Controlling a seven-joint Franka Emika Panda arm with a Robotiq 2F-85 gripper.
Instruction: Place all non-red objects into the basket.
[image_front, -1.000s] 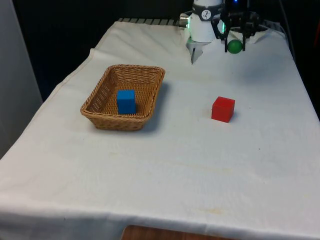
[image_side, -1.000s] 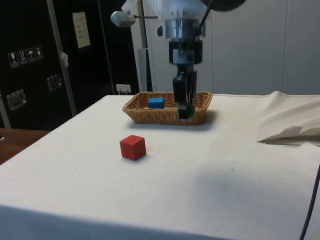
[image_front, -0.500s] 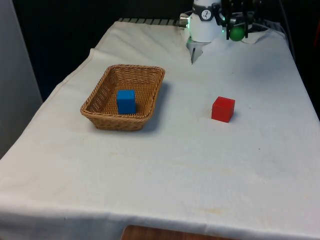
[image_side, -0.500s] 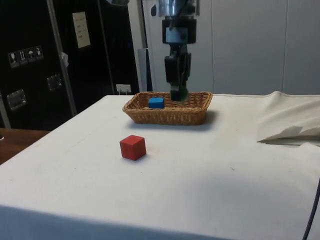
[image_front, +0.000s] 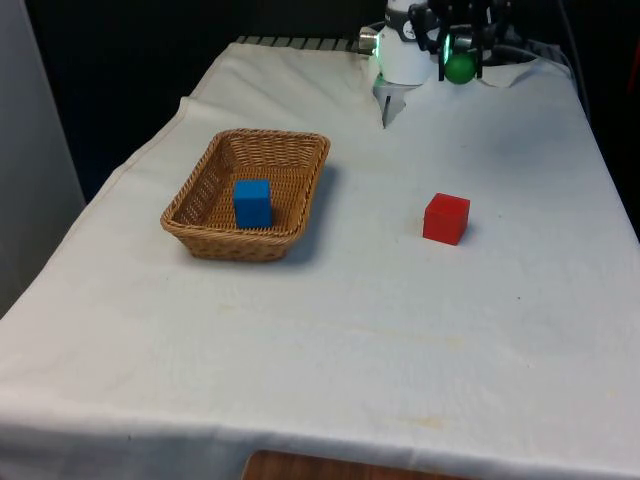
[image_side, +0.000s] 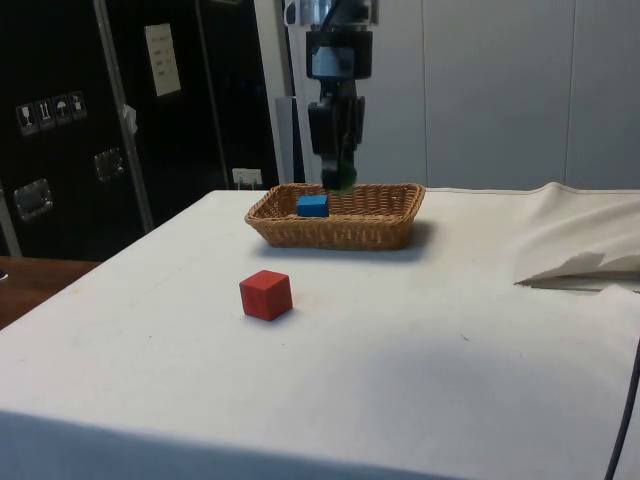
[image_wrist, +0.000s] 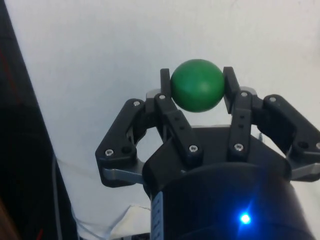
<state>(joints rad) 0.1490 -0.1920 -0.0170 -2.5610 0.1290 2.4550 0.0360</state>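
My gripper (image_front: 460, 62) (image_side: 337, 178) (image_wrist: 198, 85) is shut on a green ball (image_front: 459, 68) (image_wrist: 197, 85), held high above the cloth at the table's far end. In the side view the ball (image_side: 341, 181) hangs level with the basket's far rim. The wicker basket (image_front: 210, 232) (image_side: 340, 230) stands on the front view's left and holds a blue cube (image_front: 252, 202) (image_side: 313, 205). A red cube (image_front: 445, 218) (image_side: 266, 295) rests on the cloth to the front view's right of the basket, well apart from it and from the gripper.
The white cloth bunches into folds (image_side: 575, 240) at the table's far end near the robot base (image_front: 404, 55). Open cloth lies between basket and red cube and across the near half of the table.
The gripper has risen with the green ball and drifted towards the front view's left. In the side view it shifted left and higher. Cubes and basket stayed put.
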